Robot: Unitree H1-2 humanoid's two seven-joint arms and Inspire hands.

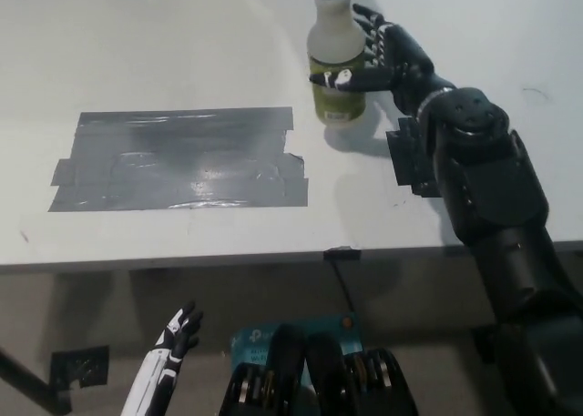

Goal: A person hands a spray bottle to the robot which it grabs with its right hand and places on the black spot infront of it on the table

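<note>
Low at the left, below the desk [137, 52] edge, the white left hand [175, 336] rests with its fingers loosely apart, holding nothing. On the pale desk above it lies a broad patch of grey tape [178, 158], long side running across, its strips overlapping unevenly. Further right, near the far edge of the view, the spray bottle [335, 56] stands upright, its lower part yellow-green with a label, its upper part clear and its neck cut off by the top of the frame; whether its base touches the desk cannot be told. The black right hand [383, 59] is open round the bottle from the right, thumb across its front over the label and fingers behind. Just beside and nearer, the black spot [408, 161] of tape is mostly hidden under the black right arm [483, 188], which comes up from the lower right. The bottle is off the spot, near its far left corner
</note>
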